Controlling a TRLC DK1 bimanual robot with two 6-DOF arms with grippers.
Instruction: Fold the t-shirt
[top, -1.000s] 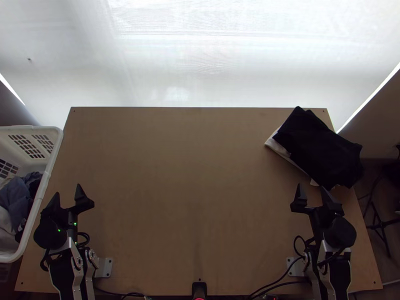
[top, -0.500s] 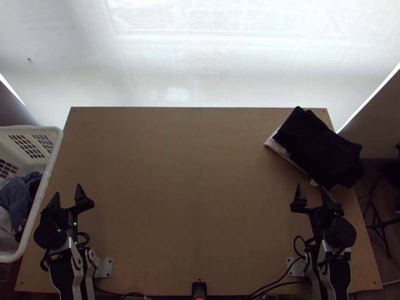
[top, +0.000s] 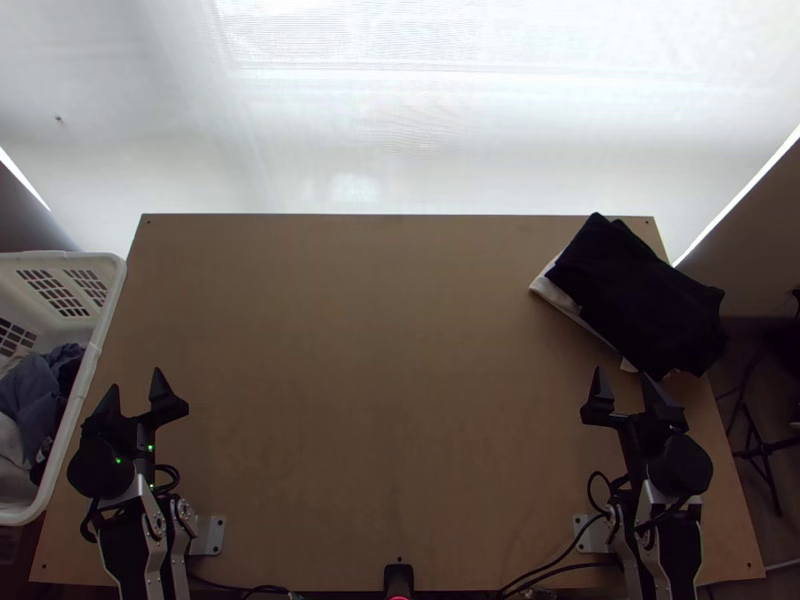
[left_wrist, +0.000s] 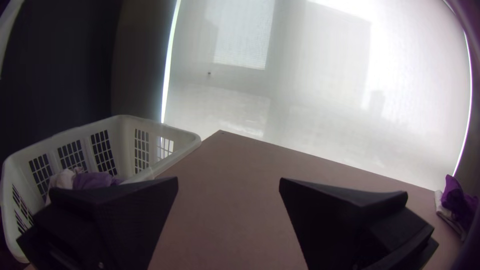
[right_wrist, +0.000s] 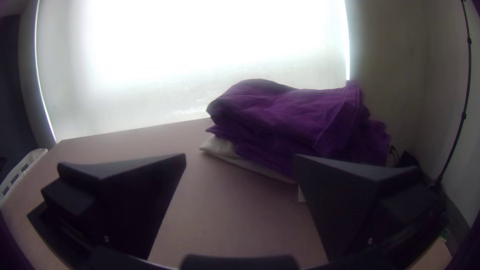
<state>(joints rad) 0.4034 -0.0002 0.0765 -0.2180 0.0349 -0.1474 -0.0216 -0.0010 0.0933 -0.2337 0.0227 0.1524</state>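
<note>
Folded cloths lie in a stack at the table's far right corner: a dark bundle (top: 640, 300) on top, with a pale cloth (top: 552, 288) beneath, its edge sticking out on the side toward the table's middle. I cannot tell which piece, there or in the basket, is the one to fold. The bundle's long axis slants, one end at the far edge, the other nearer the robot and out past the right edge, so that part of it overhangs. In the right wrist view its layers sit thick and rounded, with loose folds at one end.

The right claw (top: 622, 372) stands just on the near side of the stack, fingers wide apart, nothing between them. The left claw (top: 135, 378) is over the near left part of the table, also spread wide and holding nothing.

The table (top: 380, 380) is a flat, plain wooden board, with small holes at its corners. Along its left side stands a white slatted basket (top: 94, 345) with rumpled clothes (top: 30, 390) inside. Beyond the far edge a pale, backlit blind (top: 400, 130) spans the room; a thin black stand (top: 765, 455) is on the floor at the right.
</note>
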